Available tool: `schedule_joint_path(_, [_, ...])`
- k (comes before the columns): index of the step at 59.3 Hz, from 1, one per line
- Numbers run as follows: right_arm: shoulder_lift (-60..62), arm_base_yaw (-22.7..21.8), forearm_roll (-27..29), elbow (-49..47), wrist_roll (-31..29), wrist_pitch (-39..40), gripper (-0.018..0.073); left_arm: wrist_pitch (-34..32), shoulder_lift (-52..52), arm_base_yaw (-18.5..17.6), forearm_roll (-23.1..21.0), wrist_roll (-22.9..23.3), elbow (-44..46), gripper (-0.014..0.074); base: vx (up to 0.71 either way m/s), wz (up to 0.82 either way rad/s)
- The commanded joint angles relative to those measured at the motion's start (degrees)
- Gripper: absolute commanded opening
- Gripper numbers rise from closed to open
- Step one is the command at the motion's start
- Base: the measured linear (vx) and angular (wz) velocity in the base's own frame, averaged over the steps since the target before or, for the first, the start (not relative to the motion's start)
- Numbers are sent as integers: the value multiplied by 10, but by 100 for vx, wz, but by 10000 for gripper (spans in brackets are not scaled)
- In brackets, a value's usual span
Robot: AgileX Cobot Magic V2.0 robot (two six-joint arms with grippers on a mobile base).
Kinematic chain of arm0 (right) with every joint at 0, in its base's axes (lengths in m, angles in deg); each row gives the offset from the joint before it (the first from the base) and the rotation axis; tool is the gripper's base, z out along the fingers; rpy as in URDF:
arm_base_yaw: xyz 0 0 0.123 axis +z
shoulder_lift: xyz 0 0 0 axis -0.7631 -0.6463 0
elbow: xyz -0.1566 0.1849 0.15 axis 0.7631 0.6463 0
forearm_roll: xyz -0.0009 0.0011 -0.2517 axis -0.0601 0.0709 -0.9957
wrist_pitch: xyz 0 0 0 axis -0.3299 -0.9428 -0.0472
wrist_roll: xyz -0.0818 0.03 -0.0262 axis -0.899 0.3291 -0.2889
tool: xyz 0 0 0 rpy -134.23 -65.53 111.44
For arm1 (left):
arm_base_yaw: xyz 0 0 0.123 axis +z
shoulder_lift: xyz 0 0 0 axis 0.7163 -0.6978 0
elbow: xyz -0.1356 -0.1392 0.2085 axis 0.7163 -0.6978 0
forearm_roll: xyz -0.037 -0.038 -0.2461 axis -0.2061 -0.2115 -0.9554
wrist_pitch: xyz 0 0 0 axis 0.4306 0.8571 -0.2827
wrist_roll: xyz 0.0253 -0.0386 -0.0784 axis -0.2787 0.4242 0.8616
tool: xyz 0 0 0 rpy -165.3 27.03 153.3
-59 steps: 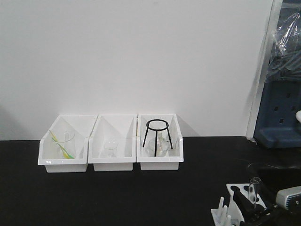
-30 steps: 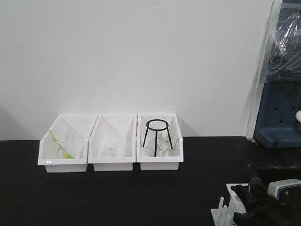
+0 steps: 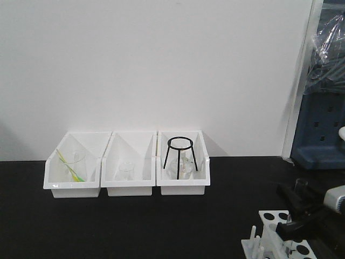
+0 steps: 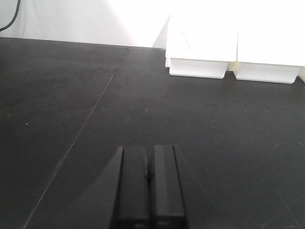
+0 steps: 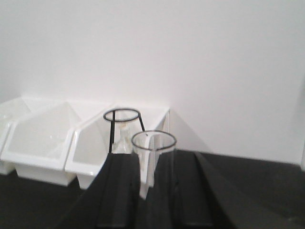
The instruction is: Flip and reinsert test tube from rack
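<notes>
The test tube point(image 3: 299, 186) is a clear glass tube, held upright above the white rack point(image 3: 272, 218) at the front right of the black table. My right gripper point(image 3: 299, 204) is shut on the tube below its rim. In the right wrist view the tube's open rim point(image 5: 153, 140) stands up between the black fingers point(image 5: 121, 186), with my right gripper point(image 5: 153, 164) closed round the glass. The tube's lower end is hidden. My left gripper point(image 4: 148, 160) is shut and empty, low over bare black table.
Three white bins point(image 3: 129, 189) stand in a row against the back wall. The right one holds a black tripod stand point(image 3: 179, 144) and a flask; the others hold glassware. They also show in the left wrist view point(image 4: 198, 67). A blue device point(image 3: 321, 135) stands at the far right.
My right gripper closed on the tube, which stood in the rack, and has risen with it. The left arm has not moved.
</notes>
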Motion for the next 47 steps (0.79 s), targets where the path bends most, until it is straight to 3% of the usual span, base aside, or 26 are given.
schedule_joint_path(1, [74, -2, -6, -40, 34, 1, -13, -45, 2, 1, -2, 0, -1, -6, 0, 0])
schedule_joint_path(15, [176, -2, -43, -142, 47, -197, -12, -45, 2, 1, -2, 0, -1, -6, 0, 0])
schedule_joint_path(19, [190, -2, -92, -159, 13, -239, -11, -45, 2, 1, -2, 0, -1, -6, 0, 0])
schedule_joint_path(23, [200, -2, -199, -170, -67, -269, -10, -45, 2, 1, -2, 0, -1, -6, 0, 0])
schedule_joint_path(29, [213, -2, -405, -171, -237, -307, -8, -45, 2, 1, -2, 0, -1, -6, 0, 0])
schedule_joint_path(33, [218, -2, -531, -171, -272, -336, -8, -45, 2, 1, -2, 0, -1, -6, 0, 0])
schedule_joint_path(36, [222, -2, -583, -171, -260, -347, -7, -45, 2, 1, -2, 0, -1, -6, 0, 0])
schedule_joint_path(40, [225, -2, -589, -171, -216, -347, -6, -45, 2, 1, -2, 0, -1, -6, 0, 0])
schedule_joint_path(43, [226, -2, -563, -171, -168, -347, -6, -45, 2, 1, -2, 0, -1, -6, 0, 0])
schedule_joint_path(47, [226, -2, -455, -172, -74, -353, -6, -45, 2, 1, -2, 0, -1, -6, 0, 0])
